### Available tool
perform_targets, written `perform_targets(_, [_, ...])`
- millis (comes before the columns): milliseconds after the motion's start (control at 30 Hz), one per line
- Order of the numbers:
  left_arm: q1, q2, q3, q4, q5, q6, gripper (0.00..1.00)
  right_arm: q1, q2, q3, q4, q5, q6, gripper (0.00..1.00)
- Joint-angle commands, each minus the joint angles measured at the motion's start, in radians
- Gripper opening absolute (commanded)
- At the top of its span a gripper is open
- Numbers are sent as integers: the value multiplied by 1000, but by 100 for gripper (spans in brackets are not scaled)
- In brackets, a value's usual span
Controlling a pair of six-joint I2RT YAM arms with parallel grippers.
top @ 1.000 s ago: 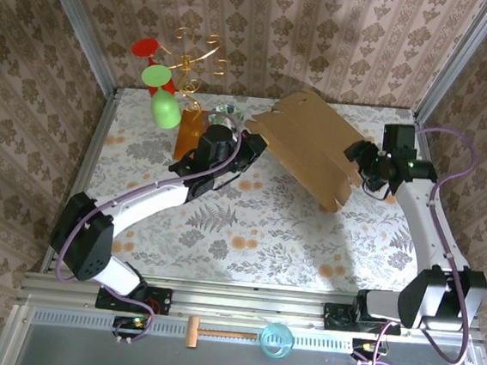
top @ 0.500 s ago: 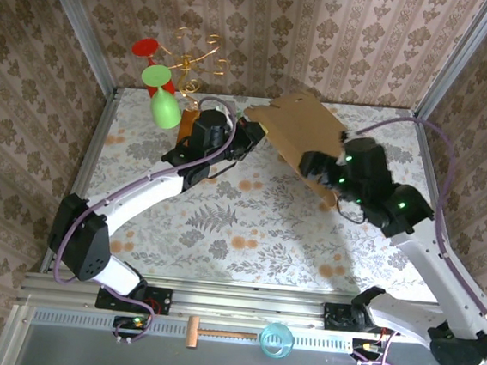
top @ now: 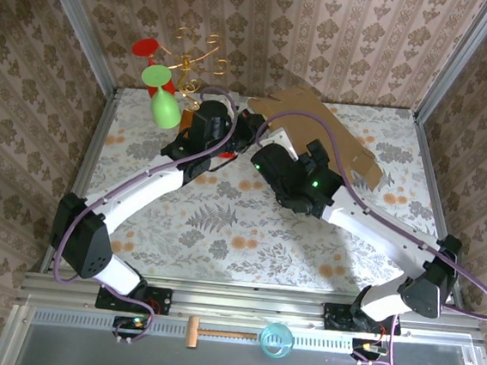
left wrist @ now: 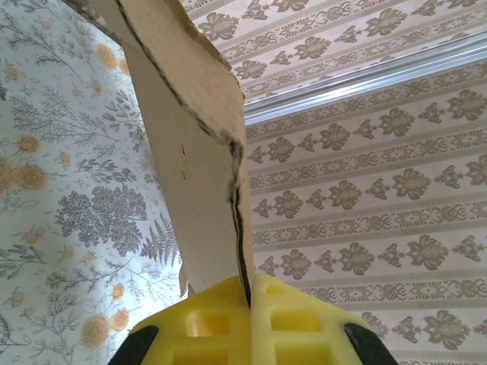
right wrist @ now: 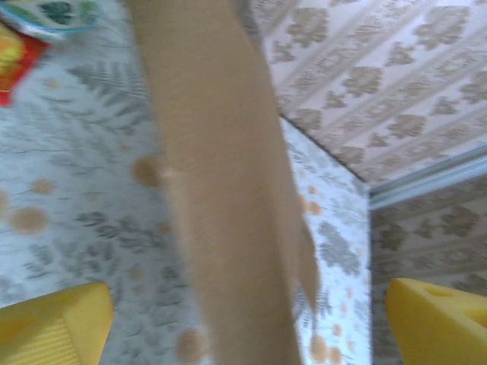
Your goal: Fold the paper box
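Judging by its flat, open look, the paper box (top: 330, 137) is hardly folded yet. It is held tilted over the far side of the table (top: 222, 224), one edge clamped by the left gripper (left wrist: 247, 287); the right gripper (right wrist: 251, 319) is spread wide astride a panel, grasping nothing.

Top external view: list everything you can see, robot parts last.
paper box: one, brown, far middle of table
wooden board: one, orange-brown, by left wrist
green goblet: one, green, far left
red goblet: one, red, behind green goblet
wire ornament: one, gold, far left
mallet: one, wooden, near ledge
cup: one, blue, near ledge
table: one, floral, under everything
left hand: one, yellow fingers, shut on paper box edge
right hand: one, yellow fingers, open, straddling paper box
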Motion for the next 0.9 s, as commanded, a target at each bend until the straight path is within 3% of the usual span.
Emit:
perform_targets(0, [-3,-2,50,-16,10,41,0,-24,11,30,96,148,-155,89])
perform_targets(100, [-7,-8,57,-22,7,48,0,-66,32,52,79,96,-149,72])
perform_targets(167, [-11,-11,76,-37,8,64,0,-91,39,63,64,65,-147,51])
perform_targets(233, [-12,-13,106,-59,12,92,0,-111,29,73,75,42,-166,23])
perform_targets(267, [-12,-15,123,-75,13,107,7,-118,20,79,83,39,-171,12])
perform_targets(333, [-11,-22,167,-116,11,150,36,-146,1,124,67,25,-158,1])
perform_targets(400, [-8,-38,211,-164,-9,196,58,-177,-15,190,26,-4,-121,0])
perform_targets(500, [5,-74,253,-213,-52,262,70,-218,-32,306,-37,-70,-83,0])
perform_targets(667, [42,-132,222,-208,-91,298,65,-269,-47,477,-113,-196,-2,0])
perform_targets(867, [95,-120,107,-110,-13,263,52,-313,-95,592,-114,-387,86,0])
